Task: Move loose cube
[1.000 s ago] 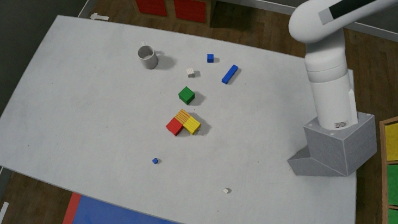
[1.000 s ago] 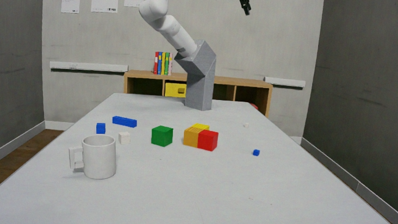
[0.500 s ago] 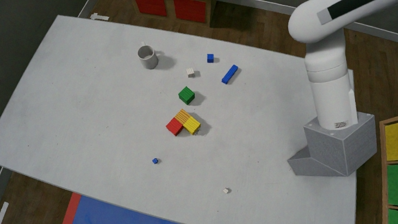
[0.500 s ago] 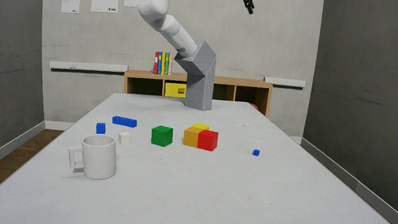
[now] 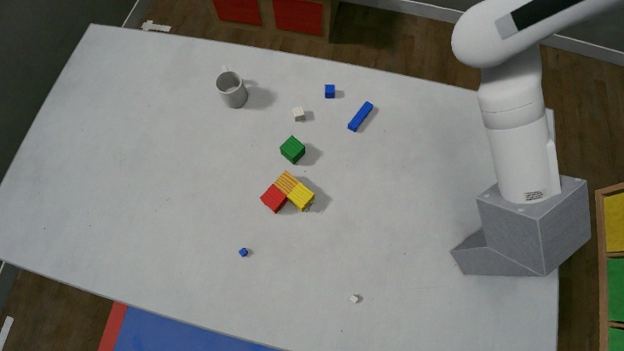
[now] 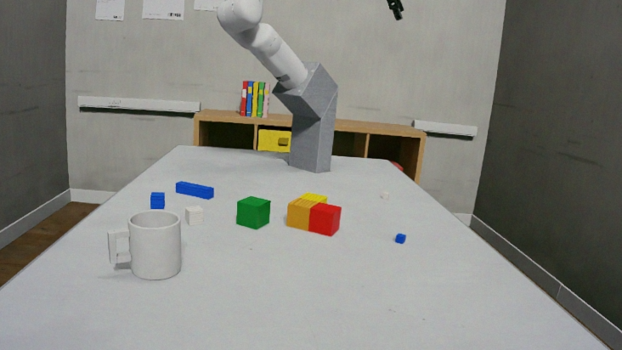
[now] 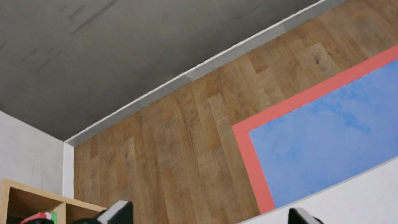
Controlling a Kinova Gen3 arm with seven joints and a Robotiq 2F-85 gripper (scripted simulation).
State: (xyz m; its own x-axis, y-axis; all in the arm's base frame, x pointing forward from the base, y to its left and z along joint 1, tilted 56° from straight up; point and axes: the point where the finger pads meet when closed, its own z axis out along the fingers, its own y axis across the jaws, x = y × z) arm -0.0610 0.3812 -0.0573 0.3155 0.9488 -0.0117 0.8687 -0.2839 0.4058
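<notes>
Four large cubes stand on the counter [image 5: 174, 244] [image 6: 278, 300] [image 7: 350, 195], all lower than the pincer [image 6: 397, 10] [image 7: 210, 216]. The pincer is open, its fingers wide apart with nothing between them, high up at the top edge of the exterior view.

The loose green cube [image 5: 292, 149] [image 6: 253, 212] sits below and well to the left of the pincer in that view, apart from the other three. Nearer beneath the pincer's side, the orange cube [image 5: 286, 181] [image 6: 299, 213] touches the red cube [image 5: 274, 198] [image 6: 325, 218] and the yellow cube [image 5: 300, 195] [image 6: 313, 198], forming an L. The open corner lies between red and yellow, across from orange; green is beyond the orange side.

Almost straight below the pincer in the exterior view is a tiny blue block [image 5: 243, 251] [image 6: 400, 238]. The mug [image 5: 233, 89] [image 6: 155, 245] stands far to the pincer's lower left there. In the wrist view, a blue mat [image 7: 330, 135] shows up and right of the pincer.

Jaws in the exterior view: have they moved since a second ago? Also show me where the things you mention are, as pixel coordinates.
Yes. The jaws [image 6: 398, 17] have shifted slightly to the picture's right, judged against the right-hand wall ledge [image 6: 444, 127].
</notes>
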